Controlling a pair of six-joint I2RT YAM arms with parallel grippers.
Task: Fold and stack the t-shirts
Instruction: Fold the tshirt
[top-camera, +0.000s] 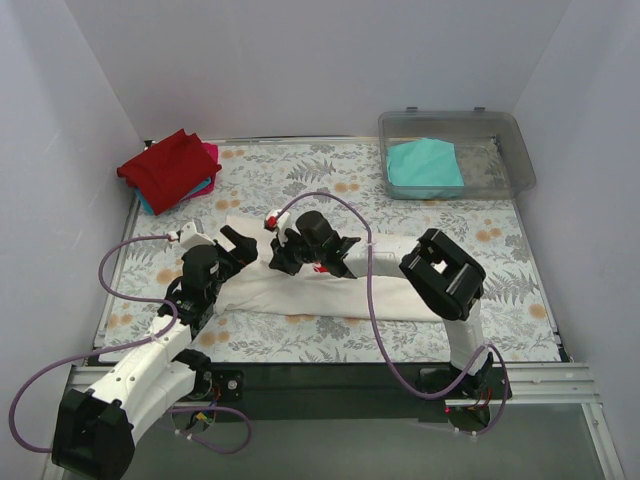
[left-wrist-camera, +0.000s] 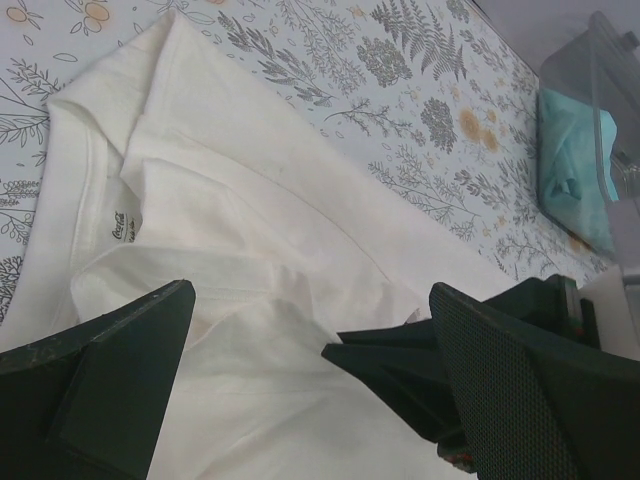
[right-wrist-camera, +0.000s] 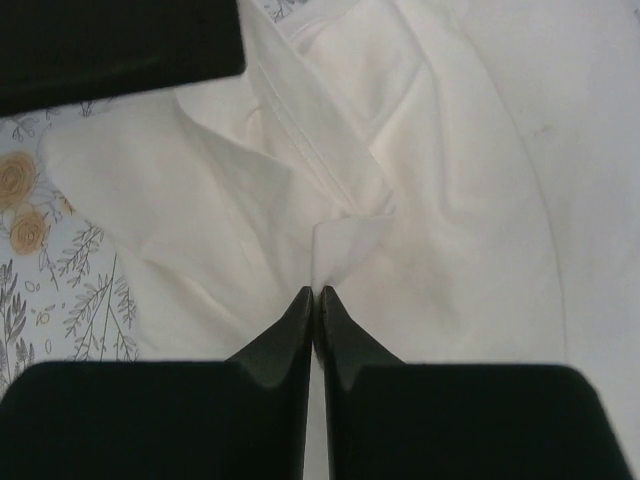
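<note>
The white t-shirt (right-wrist-camera: 450, 200) is soft, matt, creased cloth; the bin (top-camera: 490, 160) is clear, smooth plastic.

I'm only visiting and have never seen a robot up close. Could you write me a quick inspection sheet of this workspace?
Surface: table covered in a leaf-and-flower print.
Job's things: white shirt lying partly folded in the middle; pile of folded shirts, red on top, at the back left; teal shirt inside a clear bin at the back right.
Clutter: nothing seen.
Grippers: left gripper open above the white shirt; right gripper shut, pinching a fold of it.
Cables: purple cables loop off both arms.
Surroundings: plain white walls on three sides.
</note>
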